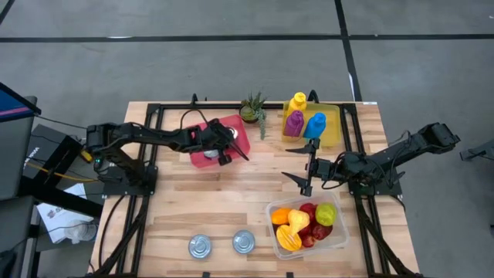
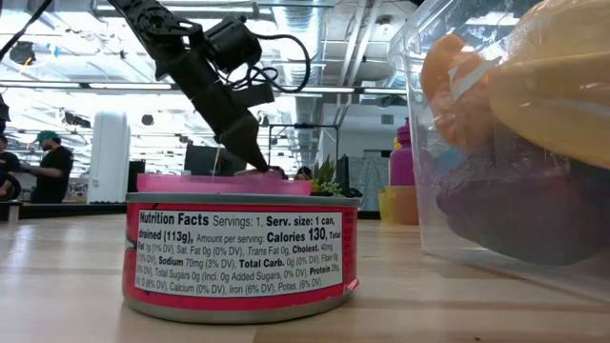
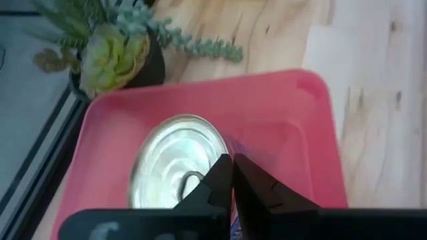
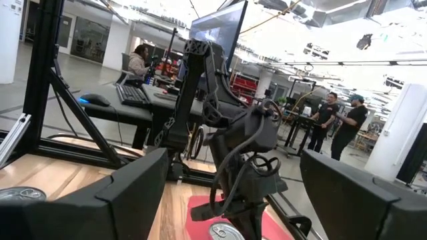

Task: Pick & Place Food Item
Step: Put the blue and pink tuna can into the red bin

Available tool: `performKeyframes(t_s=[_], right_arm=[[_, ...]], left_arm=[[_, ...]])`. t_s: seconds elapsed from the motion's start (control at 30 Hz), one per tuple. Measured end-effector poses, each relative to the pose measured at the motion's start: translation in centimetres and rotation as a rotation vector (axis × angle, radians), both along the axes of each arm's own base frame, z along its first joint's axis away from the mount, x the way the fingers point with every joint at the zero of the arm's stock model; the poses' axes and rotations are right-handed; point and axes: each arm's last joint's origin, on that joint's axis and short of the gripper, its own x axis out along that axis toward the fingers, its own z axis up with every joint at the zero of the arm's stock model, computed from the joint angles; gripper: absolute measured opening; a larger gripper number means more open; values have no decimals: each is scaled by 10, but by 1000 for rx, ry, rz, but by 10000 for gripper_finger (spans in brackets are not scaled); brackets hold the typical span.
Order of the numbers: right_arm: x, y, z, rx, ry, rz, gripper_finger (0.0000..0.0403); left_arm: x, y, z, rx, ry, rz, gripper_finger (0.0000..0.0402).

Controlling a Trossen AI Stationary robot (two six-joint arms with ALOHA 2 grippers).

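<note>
Left claw [image 1: 241, 154]: mine, clenched on nothing, fingers [image 3: 223, 187] pressed tip to tip. In the high view it sits centre-left, over the near right corner of the pink tray [image 1: 239, 128].
Tray: upper centre of the high view, left of the plant [image 1: 252, 108]. In the left wrist view its rim [image 3: 313, 83] runs across the frame beyond my closed tips.
Can in tray [image 3: 175, 167]: upright, silver lid with pull tab up. My tips hang above its right edge; contact cannot be told.
Right claw [image 1: 307, 167]: released, jaws wide apart, centre-right of the high view, above bare table [image 1: 231, 205], between the yellow bin and the fruit tub. Nothing between the jaws.
Other cans: two upright at the lower centre of the high view, one [image 1: 200, 247] left, one [image 1: 244, 242] right, near each other but apart. One can [image 2: 240, 255] fills the lower left of the low view, nutrition label facing out.
Fruit tub [image 1: 337, 235]: clear, lower right of the high view, holding orange, yellow, red and green fruit.
Bin [image 1: 333, 131]: yellow, upper right of centre, with yellow, purple and blue bottles [image 1: 314, 124] standing in it.
Room: people [image 4: 349, 123] stand at desks beyond the table in the right wrist view.
</note>
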Motion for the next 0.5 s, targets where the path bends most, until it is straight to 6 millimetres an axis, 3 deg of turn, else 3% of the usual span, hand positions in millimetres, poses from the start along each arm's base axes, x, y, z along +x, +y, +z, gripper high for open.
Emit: performKeyframes(t_s=[0.2,0.5], right_arm=[[0,0,0,0,0,0,328],[0,0,0,0,0,1,328]], left_arm=[[1,3,1,-20,-28,-32,0],[8,6,-25,-97,27,-47,0]])
